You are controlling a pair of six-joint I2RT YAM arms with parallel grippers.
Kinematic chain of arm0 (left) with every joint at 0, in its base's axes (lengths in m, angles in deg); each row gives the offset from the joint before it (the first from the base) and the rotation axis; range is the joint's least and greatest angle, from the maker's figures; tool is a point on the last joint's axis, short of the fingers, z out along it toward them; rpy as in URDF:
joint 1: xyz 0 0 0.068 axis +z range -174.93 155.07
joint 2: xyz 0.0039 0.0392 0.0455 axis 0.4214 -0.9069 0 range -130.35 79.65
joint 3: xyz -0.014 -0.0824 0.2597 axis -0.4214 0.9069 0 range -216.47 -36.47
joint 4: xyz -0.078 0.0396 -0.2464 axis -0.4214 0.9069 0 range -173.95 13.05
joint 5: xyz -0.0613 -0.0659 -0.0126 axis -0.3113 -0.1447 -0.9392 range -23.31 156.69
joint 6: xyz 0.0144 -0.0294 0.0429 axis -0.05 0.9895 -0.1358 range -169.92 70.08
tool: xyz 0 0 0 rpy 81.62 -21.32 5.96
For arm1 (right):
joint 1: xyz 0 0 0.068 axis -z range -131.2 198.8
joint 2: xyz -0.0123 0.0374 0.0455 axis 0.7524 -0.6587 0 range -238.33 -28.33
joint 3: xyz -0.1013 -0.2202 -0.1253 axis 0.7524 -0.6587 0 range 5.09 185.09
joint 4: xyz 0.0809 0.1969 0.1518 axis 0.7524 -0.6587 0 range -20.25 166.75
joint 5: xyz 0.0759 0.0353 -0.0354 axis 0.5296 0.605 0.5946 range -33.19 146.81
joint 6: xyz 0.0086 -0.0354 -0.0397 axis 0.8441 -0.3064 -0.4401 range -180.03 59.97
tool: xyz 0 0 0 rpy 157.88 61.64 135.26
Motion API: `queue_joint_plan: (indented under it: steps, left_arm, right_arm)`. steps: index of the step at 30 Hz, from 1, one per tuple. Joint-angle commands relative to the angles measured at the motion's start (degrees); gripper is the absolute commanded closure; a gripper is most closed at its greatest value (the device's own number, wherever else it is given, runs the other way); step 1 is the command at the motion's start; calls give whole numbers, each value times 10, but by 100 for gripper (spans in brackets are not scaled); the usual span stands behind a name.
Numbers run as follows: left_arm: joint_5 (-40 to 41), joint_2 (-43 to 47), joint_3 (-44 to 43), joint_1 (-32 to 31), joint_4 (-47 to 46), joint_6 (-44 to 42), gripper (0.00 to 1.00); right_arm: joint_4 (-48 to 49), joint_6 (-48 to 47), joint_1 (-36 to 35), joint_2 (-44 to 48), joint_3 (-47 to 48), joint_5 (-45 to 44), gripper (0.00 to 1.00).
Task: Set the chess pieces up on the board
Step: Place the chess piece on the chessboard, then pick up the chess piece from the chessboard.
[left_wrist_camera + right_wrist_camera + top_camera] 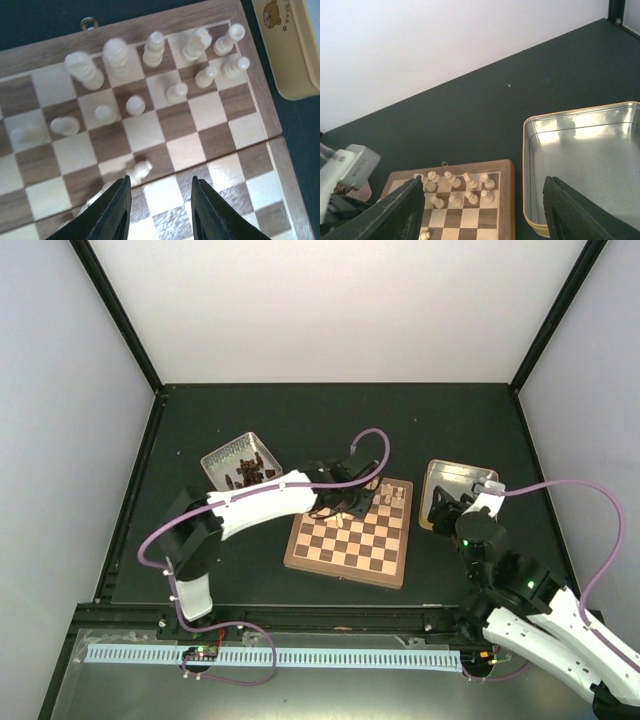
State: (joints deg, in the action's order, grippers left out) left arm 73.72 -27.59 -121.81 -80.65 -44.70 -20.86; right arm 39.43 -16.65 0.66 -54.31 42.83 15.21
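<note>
The board (348,540) lies mid-table, its far two rows holding several cream chess pieces (385,495). In the left wrist view these chess pieces (155,50) stand along the far rim of the board (215,135). One small piece (140,169) is tilted and blurred just beyond my left finger. My left gripper (160,180) hovers low over the board (345,508), open, with bare squares between its fingers. My right gripper (482,182) is open and empty, off the board's right side (440,508). The right wrist view also shows the board (505,200) and its pieces (470,182).
A metal tin (240,462) holding several dark pieces sits at the back left of the board. An empty metal tin (455,485) stands right of it, its shiny inside (585,160) plain in the right wrist view. Its cream side (287,45) nearly touches the board.
</note>
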Motion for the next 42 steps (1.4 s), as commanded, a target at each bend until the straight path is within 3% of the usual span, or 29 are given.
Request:
queue_joint_plan:
  steps: [1,8,16,23,29,42]
  left_arm:
    - [6,78,82,3,-70,22,64]
    - [22,197,233,30,-146,51,59]
    - [-51,283,384,95,-225,86,54]
    - [-139,304,457,136,-292,88,53]
    - [-190,278,460,145,-333,80,54]
    - [-169,270,450,146,-321,62,56]
  right_arm:
    - [45,-33,-1,-25,-9,44,34]
    - [126,-86,-1,-150,-11,207,33]
    - [176,-105,0,-350,30,340,34]
    - [196,-41,0,-473,63,310,40]
    - [201,54,8,-541,81,293,48]
    - [169,71,9,-653,162,275,56]
